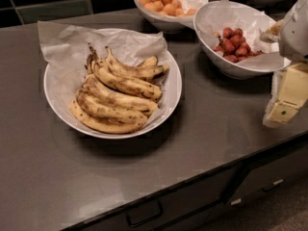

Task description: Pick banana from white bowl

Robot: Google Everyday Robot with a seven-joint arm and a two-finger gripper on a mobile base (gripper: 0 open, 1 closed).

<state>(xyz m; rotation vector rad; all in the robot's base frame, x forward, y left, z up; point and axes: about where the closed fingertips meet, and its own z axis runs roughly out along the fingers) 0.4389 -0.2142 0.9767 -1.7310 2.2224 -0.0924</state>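
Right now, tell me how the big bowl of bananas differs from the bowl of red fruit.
The white bowl is wide and shallow; the red-fruit bowl is smaller and deeper. The white bowl holds brown-mottled bananas; the red-fruit bowl holds small red pieces. The white bowl sits left in view; the red-fruit bowl sits farther back on the right, nearer the gripper at the right edge. Both are white and paper-lined.

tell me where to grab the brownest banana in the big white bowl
Likely grip the banana across its middle, from above: it lies diagonally atop the pile in the white bowl, neighbours tight alongside, curved back exposed. The gripper hangs right of the bowl.
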